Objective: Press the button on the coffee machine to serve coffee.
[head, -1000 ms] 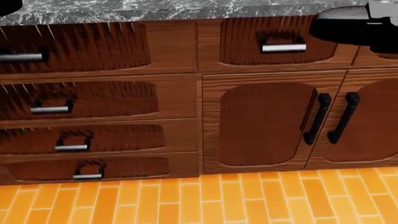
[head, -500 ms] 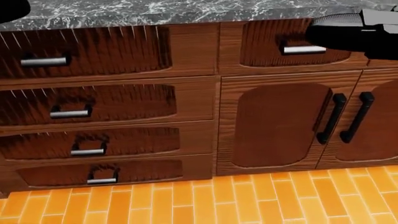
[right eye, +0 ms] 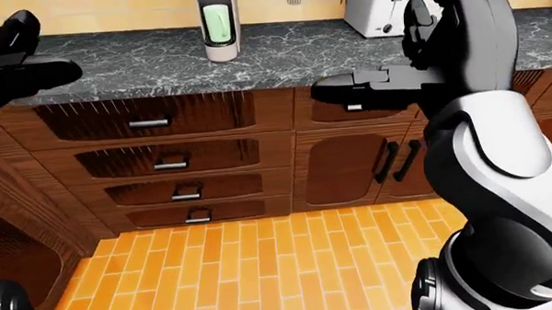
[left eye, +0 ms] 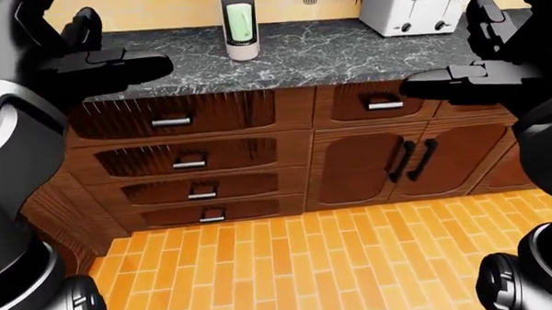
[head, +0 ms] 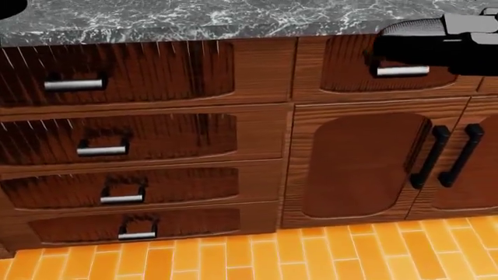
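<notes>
Black hands (left eye: 116, 64) (left eye: 453, 87) outstretched, fingers open

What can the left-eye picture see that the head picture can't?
Only the left-eye view shows things standing on the counter: a tall white appliance with a green panel and a white toaster. It also shows the left hand, its fingers open. Only the head view shows the drawer handles large and close. Both show the dark marble countertop, the four stacked wooden drawers, the cabinet doors with black handles, the orange floor and the right hand, holding nothing.
</notes>
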